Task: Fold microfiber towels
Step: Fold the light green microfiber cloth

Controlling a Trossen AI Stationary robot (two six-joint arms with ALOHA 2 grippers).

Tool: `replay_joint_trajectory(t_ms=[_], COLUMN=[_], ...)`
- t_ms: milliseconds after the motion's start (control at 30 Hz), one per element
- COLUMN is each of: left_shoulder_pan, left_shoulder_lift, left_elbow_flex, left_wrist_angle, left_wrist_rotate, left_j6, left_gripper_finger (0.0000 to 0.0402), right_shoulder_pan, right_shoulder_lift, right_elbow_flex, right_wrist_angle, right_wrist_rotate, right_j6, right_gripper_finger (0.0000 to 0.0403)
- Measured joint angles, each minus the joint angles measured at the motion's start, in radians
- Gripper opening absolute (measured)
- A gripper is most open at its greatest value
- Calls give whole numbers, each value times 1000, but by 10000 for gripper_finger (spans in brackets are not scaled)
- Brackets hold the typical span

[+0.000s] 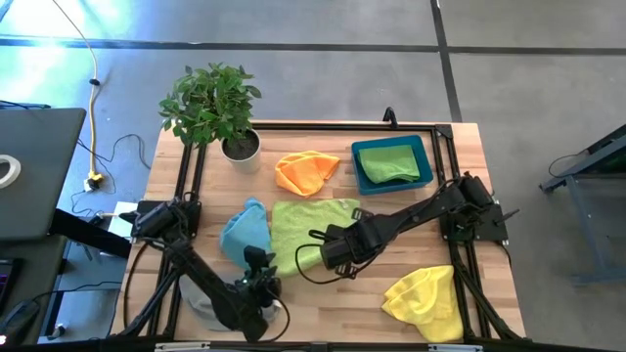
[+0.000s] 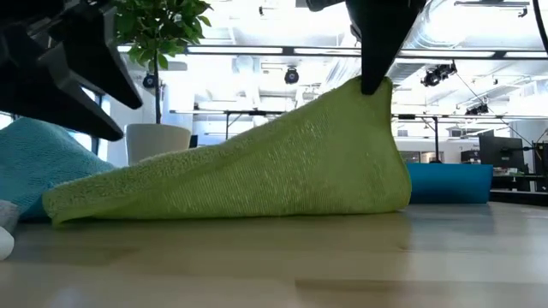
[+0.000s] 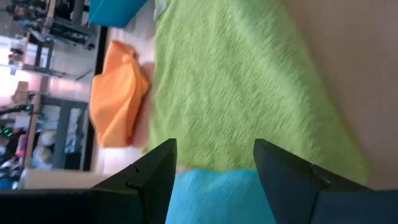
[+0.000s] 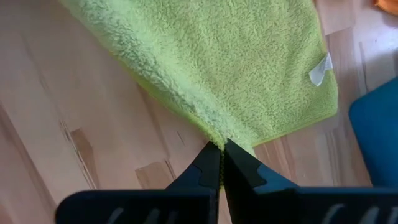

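Note:
A lime green towel lies at the table's middle, and my right gripper is shut on its near edge. In the low view that point is lifted, and the cloth slopes down to the table. My left gripper stands open by the near side of the light blue towel, whose cloth shows between its fingers. I see no touch. An orange towel lies farther back, a yellow one near right, and a grey one under the left arm. My right gripper pinches the lime green towel between its two fingertips at a corner-like point of its near edge. The fingers come from above, pointing steeply down. That point is raised off the table, and the rest of the towel drapes down from it and lies on the wood.
A blue bin at the back right holds a green towel. A potted plant stands at the back left. Black frame rails run along the table's left, far and right sides. Bare wood shows at the near middle.

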Motion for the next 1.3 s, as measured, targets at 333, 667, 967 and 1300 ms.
replay_joint_trajectory(t_ms=[333,667,967,1300], left_shoulder_pan=[-35,-54,10,81], left_shoulder_lift=[0,0,0,-6], left_elbow_flex=[0,-53,-113,-117], left_wrist_angle=[42,293,465,448], left_wrist_rotate=[132,202,265,326], left_j6=[38,249,346,350], left_gripper_finger=[204,204,204,204], right_shoulder_pan=[-9,-47,-67,-66], right_shoulder_lift=[56,160,169,169], right_elbow_flex=[0,-1,-1,-1], right_wrist_angle=[-25,-47,-27,19], right_wrist_rotate=[122,140,140,139], right_j6=[34,15,-3,-13], right_gripper_finger=[0,0,0,0])
